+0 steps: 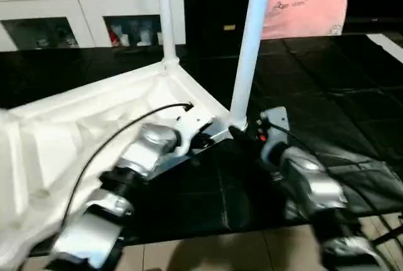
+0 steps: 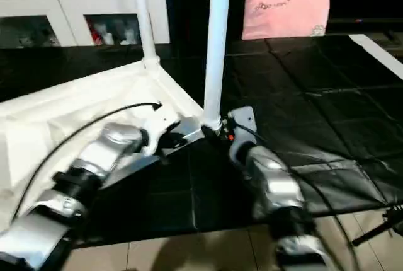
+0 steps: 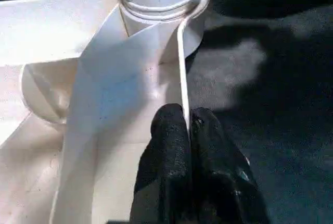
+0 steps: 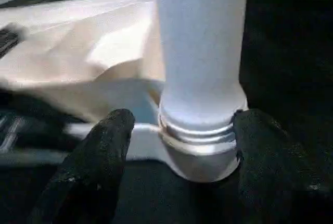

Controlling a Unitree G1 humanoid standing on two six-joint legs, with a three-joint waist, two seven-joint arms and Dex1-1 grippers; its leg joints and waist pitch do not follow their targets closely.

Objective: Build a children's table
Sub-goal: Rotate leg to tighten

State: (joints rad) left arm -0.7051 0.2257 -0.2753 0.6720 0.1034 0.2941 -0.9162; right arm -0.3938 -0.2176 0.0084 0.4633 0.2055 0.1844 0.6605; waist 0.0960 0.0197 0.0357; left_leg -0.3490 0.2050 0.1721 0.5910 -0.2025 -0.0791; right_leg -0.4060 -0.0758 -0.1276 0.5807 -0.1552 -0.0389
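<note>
Pinching tabletop (image 3: 104, 104) rim, left fingers (image 3: 169, 146), right fingers (image 4: 104, 146) apart (straddling leg (image 4: 200, 52))

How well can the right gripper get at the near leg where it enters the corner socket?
Probably yes. The right gripper is open, with one finger on each side of the near leg just above its corner socket.
</note>
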